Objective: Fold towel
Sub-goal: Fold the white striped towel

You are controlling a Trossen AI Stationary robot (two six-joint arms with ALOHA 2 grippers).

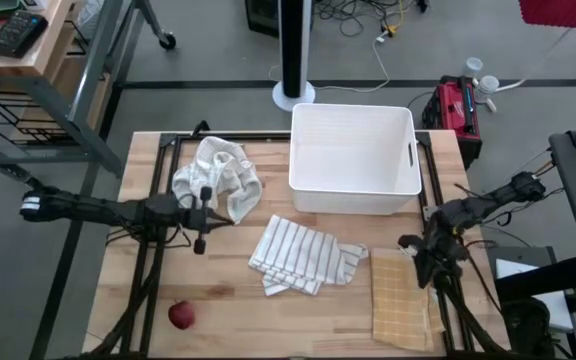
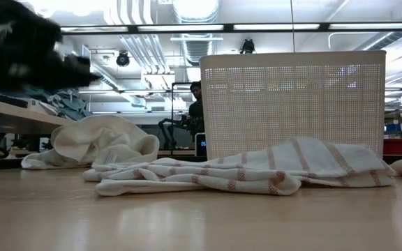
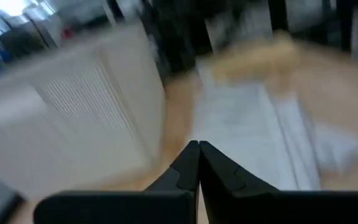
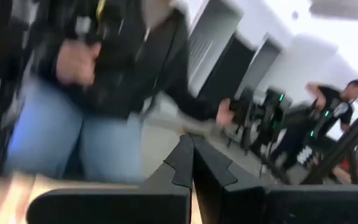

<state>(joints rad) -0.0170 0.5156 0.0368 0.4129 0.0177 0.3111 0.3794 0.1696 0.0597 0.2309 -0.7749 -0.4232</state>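
A white towel with thin red stripes (image 1: pixel 298 255) (image 2: pixel 257 171) lies loosely bunched at the table's middle. A crumpled white towel (image 1: pixel 218 178) (image 2: pixel 103 146) rests behind it, toward the left. A folded tan checked towel (image 1: pixel 400 300) lies flat near the right front corner. My left gripper (image 1: pixel 223 217) (image 3: pixel 197 146) is shut and hovers above the table, just in front of the white towel. My right gripper (image 1: pixel 404 243) (image 4: pixel 188 142) is shut too, beside the tan towel's far edge. Neither holds anything.
A white perforated basket (image 1: pixel 353 203) (image 2: pixel 292 104) stands at the table's far side, behind the striped towel. A small red round object (image 1: pixel 180 316) sits near the left front. Bare wood shows along the near edge. People stand in the room beyond the table (image 4: pixel 104 74).
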